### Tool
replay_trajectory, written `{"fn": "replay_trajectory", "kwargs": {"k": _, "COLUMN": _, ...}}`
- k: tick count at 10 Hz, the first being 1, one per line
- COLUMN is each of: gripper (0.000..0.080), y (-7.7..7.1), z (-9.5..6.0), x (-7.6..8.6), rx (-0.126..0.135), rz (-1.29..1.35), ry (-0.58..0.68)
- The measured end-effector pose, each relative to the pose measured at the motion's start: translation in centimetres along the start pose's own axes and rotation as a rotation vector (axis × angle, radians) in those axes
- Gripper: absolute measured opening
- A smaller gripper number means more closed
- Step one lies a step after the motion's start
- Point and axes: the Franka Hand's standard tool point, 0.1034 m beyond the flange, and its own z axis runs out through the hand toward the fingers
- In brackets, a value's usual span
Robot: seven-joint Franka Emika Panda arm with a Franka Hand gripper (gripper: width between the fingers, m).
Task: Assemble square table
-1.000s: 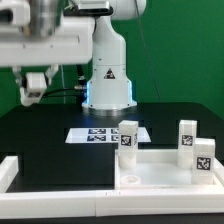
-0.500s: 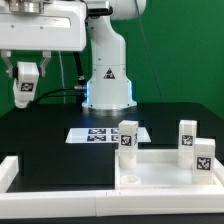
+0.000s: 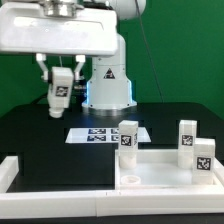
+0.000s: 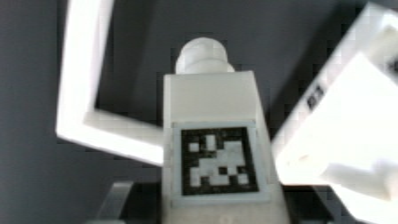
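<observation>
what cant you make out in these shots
- Exterior view: the tag patterns on the legs and the marker board are too small to read.
- Exterior view: the side edges cut off the ends of the slab.
- Wrist view: the held leg fills the middle of the frame, hiding what is behind it; the background is blurred.

legs (image 3: pixel 127 140): white, black-and-white tags | slab (image 3: pixel 160 168): white | table (image 3: pixel 40 130): black | backdrop (image 3: pixel 190 50): green
</observation>
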Motion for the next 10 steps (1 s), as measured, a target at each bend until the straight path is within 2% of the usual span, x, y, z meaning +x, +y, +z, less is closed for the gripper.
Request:
{"fn": "replay_trajectory", "kwargs": {"k": 1, "gripper": 0.0291, "y": -0.9, "z": 0.0, "x": 2.0, "rx": 0.007, "rz": 0.01, "ry": 0.025}}
{"fn": "replay_trajectory", "kwargs": {"k": 2, "gripper": 0.0291, "y": -1.0, "z": -0.6, "x": 4.5, "rx": 0.01, "rz": 0.041, "ry": 0.067}}
{"fn": "replay_trajectory", "kwargs": {"k": 3, "gripper": 0.0291, "y": -0.7, "z": -1.1, "x": 5.8, "rx": -0.005, "rz": 0.033, "ry": 0.094}}
{"fn": "replay_trajectory", "kwargs": {"k": 4, "gripper": 0.0291, "y": 0.1, "z": -0.9, "x": 5.0, "rx": -0.044, "rz": 0.008, "ry": 0.12}}
{"fn": "replay_trajectory", "kwargs": {"k": 5, "gripper": 0.0291, "y": -0.2, "z": -0.7, "x": 4.6, "rx": -0.034, "rz": 0.028, "ry": 0.102}}
{"fn": "replay_trajectory", "kwargs": {"k": 8, "gripper": 0.0291, "y": -0.1, "z": -0.6, "x": 4.6, "rx": -0.038, "rz": 0.023, "ry": 0.099}}
{"fn": "replay_trajectory", "kwargs": {"k": 9, "gripper": 0.0291, "y": 0.0, "z": -0.3, "x": 4.3, "rx": -0.027, "rz": 0.023, "ry": 0.083}}
{"fn": "replay_trajectory", "kwargs": {"k": 10, "gripper": 0.0291, "y": 0.4, "z": 1.1, "x": 3.2, "rx": 0.001, "rz": 0.04, "ry": 0.029}}
